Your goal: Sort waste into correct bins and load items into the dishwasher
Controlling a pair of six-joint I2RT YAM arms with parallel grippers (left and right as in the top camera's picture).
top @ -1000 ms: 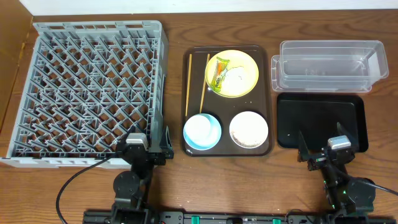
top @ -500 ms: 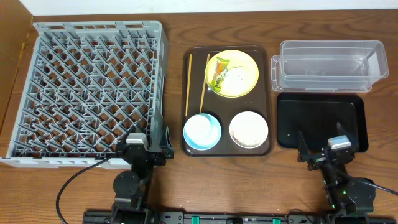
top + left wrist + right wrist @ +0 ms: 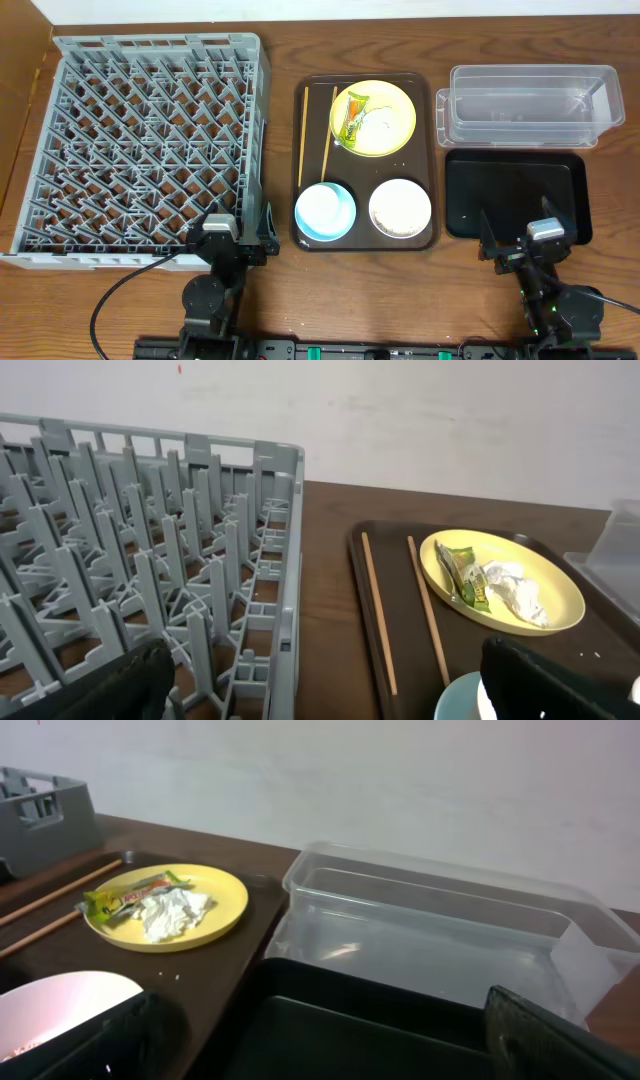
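Observation:
A yellow plate (image 3: 373, 118) on the dark brown serving tray (image 3: 430, 160) holds a green-yellow wrapper (image 3: 353, 117) and a white tissue (image 3: 380, 121). Two chopsticks (image 3: 303, 135) lie at the tray's left. A light blue bowl (image 3: 325, 211) and a white bowl (image 3: 400, 207) with rice scraps sit at its front. The grey dish rack (image 3: 140, 140) is at left. A clear tub (image 3: 530, 104) and a black tray (image 3: 515, 192) are at right. My left gripper (image 3: 239, 243) is open at the rack's front corner. My right gripper (image 3: 523, 243) is open over the black tray's front edge.
The wrapper (image 3: 462, 570), tissue (image 3: 515, 587) and chopsticks (image 3: 378, 610) also show in the left wrist view, right of the rack's wall (image 3: 290, 580). The right wrist view shows the clear tub (image 3: 440, 925) behind the black tray (image 3: 360, 1030). Bare wood runs along the table's front.

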